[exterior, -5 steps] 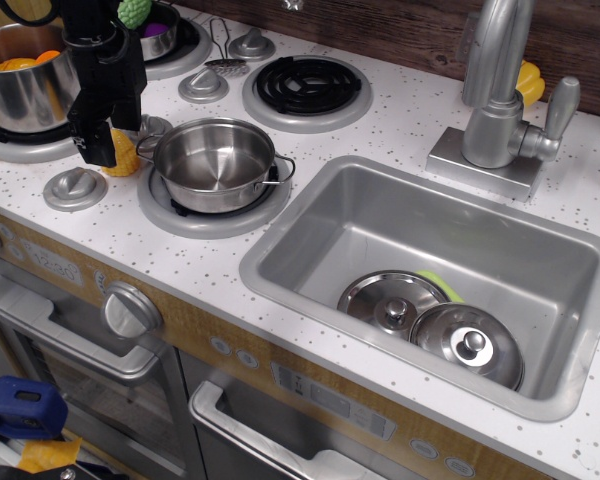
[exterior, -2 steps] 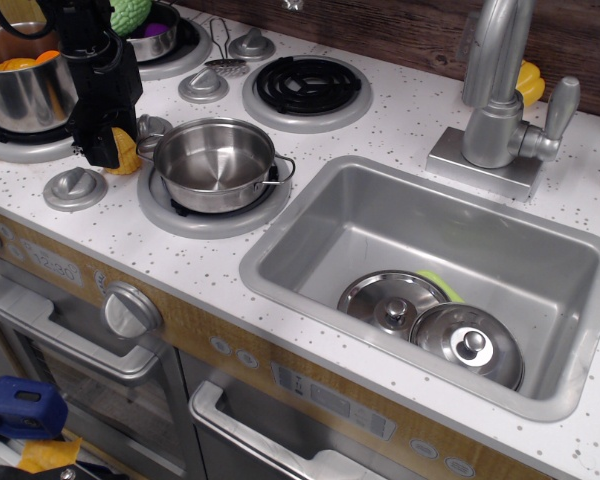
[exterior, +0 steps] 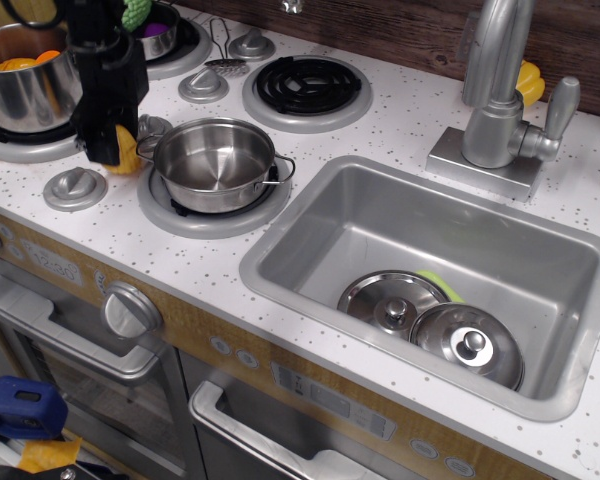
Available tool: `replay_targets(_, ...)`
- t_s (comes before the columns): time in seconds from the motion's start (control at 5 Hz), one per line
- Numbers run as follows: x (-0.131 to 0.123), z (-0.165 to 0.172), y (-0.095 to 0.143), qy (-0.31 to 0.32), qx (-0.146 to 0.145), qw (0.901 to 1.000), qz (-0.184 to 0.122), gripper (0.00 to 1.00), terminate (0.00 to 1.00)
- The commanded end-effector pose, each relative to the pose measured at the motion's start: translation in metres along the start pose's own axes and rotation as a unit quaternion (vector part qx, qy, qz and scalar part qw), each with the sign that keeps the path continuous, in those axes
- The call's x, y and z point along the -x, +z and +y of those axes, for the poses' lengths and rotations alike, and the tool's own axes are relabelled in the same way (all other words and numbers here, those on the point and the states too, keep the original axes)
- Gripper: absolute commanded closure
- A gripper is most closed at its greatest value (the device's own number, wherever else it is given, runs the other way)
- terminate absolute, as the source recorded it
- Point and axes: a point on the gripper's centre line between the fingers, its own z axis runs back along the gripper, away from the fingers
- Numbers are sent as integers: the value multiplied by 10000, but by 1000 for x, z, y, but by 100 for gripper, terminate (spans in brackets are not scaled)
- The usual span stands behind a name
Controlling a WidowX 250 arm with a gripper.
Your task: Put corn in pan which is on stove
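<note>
The corn (exterior: 131,155) is a small yellow cob lying on the white speckled stove (exterior: 110,218), just left of the pan. The pan (exterior: 208,168) is shiny steel and empty. It sits on the front grey burner plate, with one loop handle towards the corn. My black gripper (exterior: 110,152) hangs straight down over the corn's left side and hides part of it. Its lower end is at the level of the cob. The jaws are closing, but I cannot tell whether they hold the corn.
A taller steel pot (exterior: 25,88) with orange pieces stands at the far left. A small steel bowl (exterior: 162,32) and a green vegetable (exterior: 133,12) are behind the gripper. A black coil burner (exterior: 308,85), silver knobs (exterior: 75,187), a sink (exterior: 310,230) holding two lids (exterior: 390,300), and a faucet (exterior: 495,95) lie to the right.
My gripper has stayed in place, still covering the corn's left side. The corn and the pan have stayed where they were.
</note>
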Motion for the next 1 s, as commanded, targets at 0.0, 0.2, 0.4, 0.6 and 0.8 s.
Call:
replay_targets(0.0,-5,3,68,54,-480,9976,493,100,0)
replay_targets(0.2,-21,-1,84,125,-658,9960,587,100,0)
replay_targets(0.4,-48,-5,95,240,-650,9962,519,100,0)
replay_targets(0.6,-72,-10,95,232,-722,9965,353,100,0)
replay_targets(0.8,-84,-16,87,320,-590,9976,142,100,0)
